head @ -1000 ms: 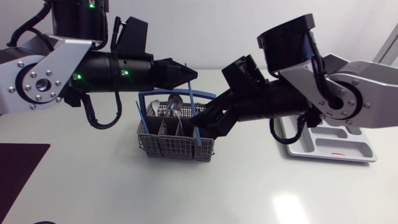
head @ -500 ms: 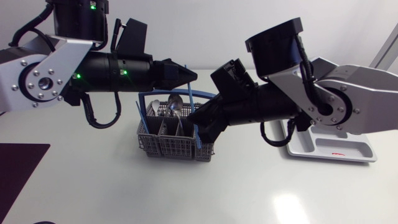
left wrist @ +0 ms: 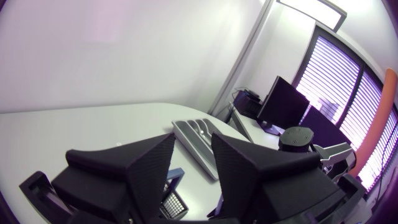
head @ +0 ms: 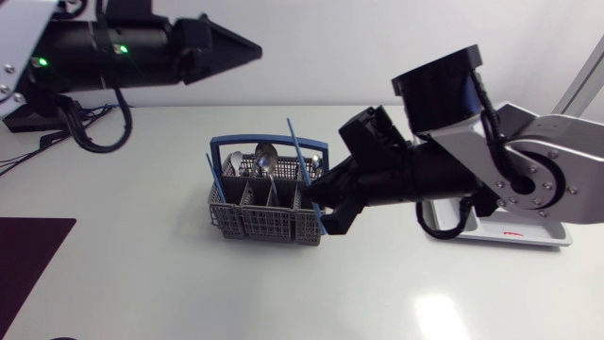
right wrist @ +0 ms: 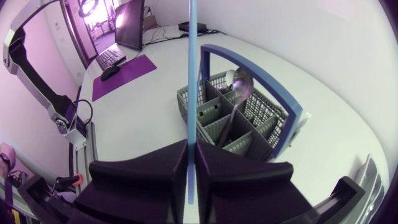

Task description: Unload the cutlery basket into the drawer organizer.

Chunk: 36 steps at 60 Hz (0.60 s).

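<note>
A grey cutlery basket [head: 247, 220] with a blue arched handle [head: 269, 143] stands mid-table, with spoons [head: 265, 157] in its rear cells. A long thin blue utensil [head: 298, 151] stands tilted at the basket's right end. My right gripper [head: 319, 192] is shut on its lower part. In the right wrist view the blue utensil [right wrist: 193, 68] runs straight up from between the closed fingers of the right gripper [right wrist: 191, 148], with the basket [right wrist: 189, 99] ahead. My left gripper [head: 247, 47] hovers high at the back left, open and holding nothing. The grey drawer organizer [head: 533, 229] lies at the right.
A dark mat [head: 28, 250] lies at the table's front left corner. In the left wrist view the left gripper [left wrist: 193, 137] frames the organizer [left wrist: 198, 138] far ahead, with the basket's handle [left wrist: 175, 178] below. Bare tabletop stretches in front of the basket.
My left gripper let go of the blue utensil's top and pulled back up and to the left. My right gripper closed on the utensil's lower part beside the basket.
</note>
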Each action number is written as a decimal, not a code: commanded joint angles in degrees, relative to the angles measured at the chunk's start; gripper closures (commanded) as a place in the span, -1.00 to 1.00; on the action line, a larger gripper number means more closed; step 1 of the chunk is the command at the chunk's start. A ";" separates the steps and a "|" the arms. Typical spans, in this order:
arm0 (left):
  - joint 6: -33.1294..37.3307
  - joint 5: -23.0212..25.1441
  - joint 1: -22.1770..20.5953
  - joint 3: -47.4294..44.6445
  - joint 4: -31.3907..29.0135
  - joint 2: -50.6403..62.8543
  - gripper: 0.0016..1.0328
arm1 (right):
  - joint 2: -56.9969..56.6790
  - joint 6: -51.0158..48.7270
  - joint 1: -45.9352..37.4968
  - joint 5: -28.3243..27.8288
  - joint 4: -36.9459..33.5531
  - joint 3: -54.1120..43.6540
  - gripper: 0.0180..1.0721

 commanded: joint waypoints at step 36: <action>28.19 2.21 20.21 -3.16 -14.17 5.51 0.07 | 5.71 -1.47 -39.20 4.72 -4.70 0.04 0.83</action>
